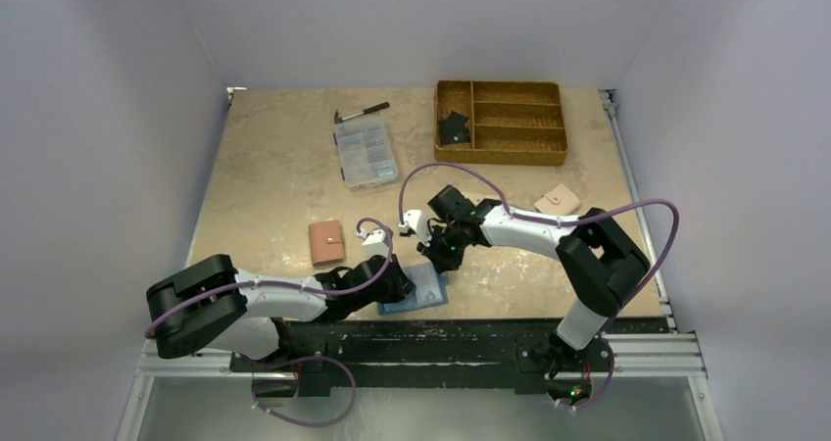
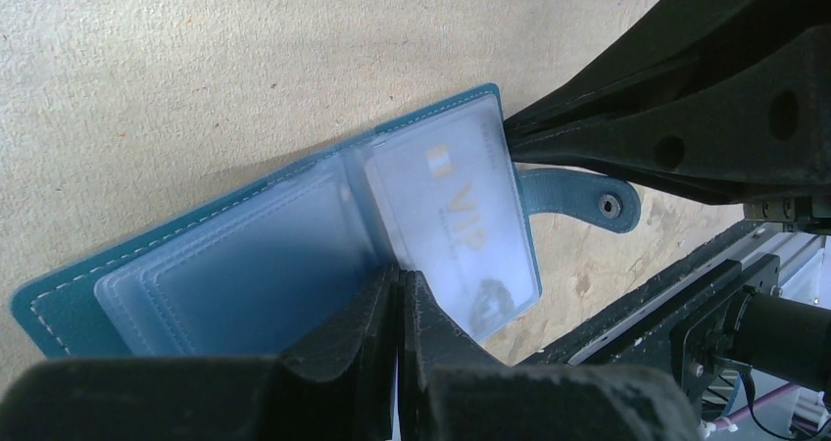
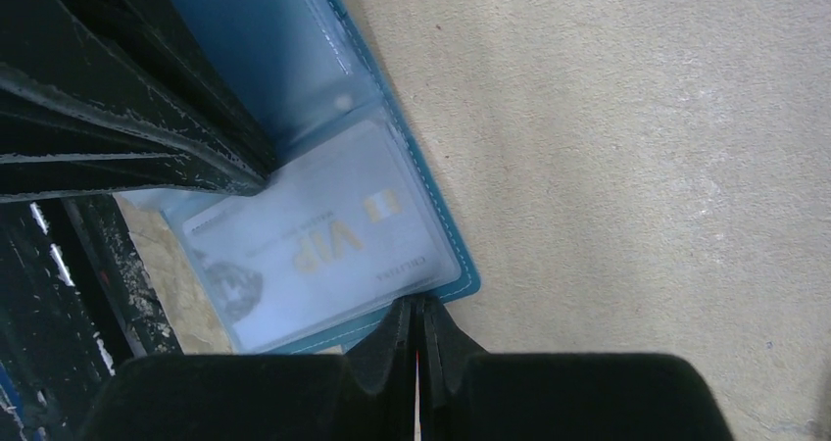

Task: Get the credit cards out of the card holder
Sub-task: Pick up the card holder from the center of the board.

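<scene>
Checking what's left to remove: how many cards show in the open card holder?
1: a pale VIP card in the clear sleeve on the snap-tab half of the card holder. More may be hidden behind it or in other sleeves.

- Beige speckled table [image 1: 265,167], enclosed on three sides by plain pale walls [image 1: 412,20].
- Dark metal frame [image 1: 441,338] along near edge.
- Soft, even light.

Teal-blue card holder [image 2: 245,265] with white stitching, pale grey card [image 2: 451,225] lettered gold, speckled beige table [image 2: 245,59]

Credit card [image 2: 446,216] small print blurred, unreadable.
</scene>
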Controlling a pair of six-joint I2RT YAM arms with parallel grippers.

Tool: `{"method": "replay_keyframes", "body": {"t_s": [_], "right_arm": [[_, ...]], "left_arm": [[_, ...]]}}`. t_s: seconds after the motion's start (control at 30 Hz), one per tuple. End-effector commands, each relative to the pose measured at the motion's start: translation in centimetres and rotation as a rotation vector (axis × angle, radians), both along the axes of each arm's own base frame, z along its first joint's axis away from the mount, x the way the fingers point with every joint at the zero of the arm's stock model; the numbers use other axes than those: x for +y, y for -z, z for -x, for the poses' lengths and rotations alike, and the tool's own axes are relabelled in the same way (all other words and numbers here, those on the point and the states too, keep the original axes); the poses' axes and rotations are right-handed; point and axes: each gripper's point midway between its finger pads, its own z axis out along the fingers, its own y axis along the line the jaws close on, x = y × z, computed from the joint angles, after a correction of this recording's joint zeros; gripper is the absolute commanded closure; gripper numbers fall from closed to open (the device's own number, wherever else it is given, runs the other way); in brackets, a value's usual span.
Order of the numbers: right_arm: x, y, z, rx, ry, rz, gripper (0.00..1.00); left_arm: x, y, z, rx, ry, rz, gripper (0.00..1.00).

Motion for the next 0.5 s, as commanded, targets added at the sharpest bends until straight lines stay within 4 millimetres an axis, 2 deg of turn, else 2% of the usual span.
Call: {"method": "replay_keyframes", "body": {"t_s": [0.0,0.47], "right_arm": [[3.0,-2.2,2.1,0.101,-0.070,-0.135,0.92],[3.8,-3.1,3.7,0.190,-0.105,-0.191,0.91]], "left_arm": [[-0.2,0.4,0.3,0.016,0.009,0.014,0.95],[-2.0,-1.3,0.6,-0.010,0.081,0.106,0.73]]}}
